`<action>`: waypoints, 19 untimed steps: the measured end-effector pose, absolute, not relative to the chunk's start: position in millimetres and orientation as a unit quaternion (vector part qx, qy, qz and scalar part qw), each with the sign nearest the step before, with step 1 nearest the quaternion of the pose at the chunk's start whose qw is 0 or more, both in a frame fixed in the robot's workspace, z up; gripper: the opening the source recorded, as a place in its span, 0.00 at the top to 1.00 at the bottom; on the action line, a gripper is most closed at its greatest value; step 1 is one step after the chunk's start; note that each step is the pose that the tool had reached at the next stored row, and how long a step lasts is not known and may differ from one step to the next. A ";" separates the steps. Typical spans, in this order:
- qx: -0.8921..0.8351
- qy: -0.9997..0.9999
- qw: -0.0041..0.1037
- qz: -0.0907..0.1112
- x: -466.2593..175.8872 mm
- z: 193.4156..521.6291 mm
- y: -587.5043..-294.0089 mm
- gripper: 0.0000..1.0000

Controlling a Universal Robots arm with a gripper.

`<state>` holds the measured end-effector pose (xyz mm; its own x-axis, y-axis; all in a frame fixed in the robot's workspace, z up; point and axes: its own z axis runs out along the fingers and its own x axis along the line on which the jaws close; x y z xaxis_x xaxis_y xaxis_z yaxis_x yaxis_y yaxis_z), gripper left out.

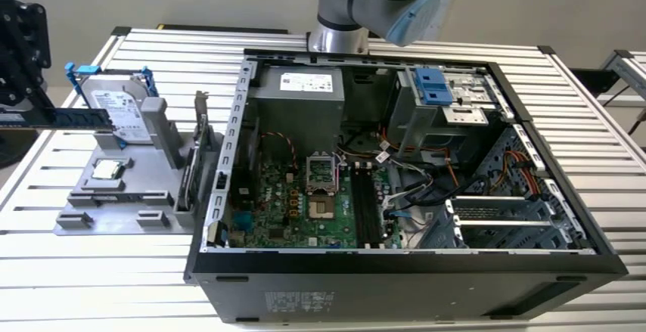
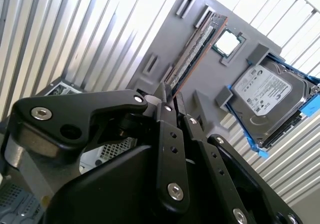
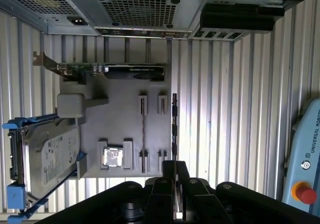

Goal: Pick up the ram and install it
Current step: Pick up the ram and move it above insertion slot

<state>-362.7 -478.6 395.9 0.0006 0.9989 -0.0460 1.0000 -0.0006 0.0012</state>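
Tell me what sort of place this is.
Likely a robotics lab bench for computer assembly: a slotted metal table, an open computer case, and a robot arm whose tool grips the ram.

Got a grey parts tray just beside the hand, all parked on a slatted metal bench. Spotting a silver hard drive in a blue bracket propped on the tray, near the hand, plus a small square processor lying flat. Also seeing a graphics card stood on edge further from the hand. Well apart from the hand, an open tower case lying on its side, green motherboard exposed.
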 end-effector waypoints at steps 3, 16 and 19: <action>0.707 0.707 0.017 -0.016 -360.6 395.9 -478.7 1.00; 0.707 0.707 0.017 -0.016 -351.7 395.9 -478.6 1.00; 0.707 0.707 0.017 -0.016 -349.8 395.9 -478.6 1.00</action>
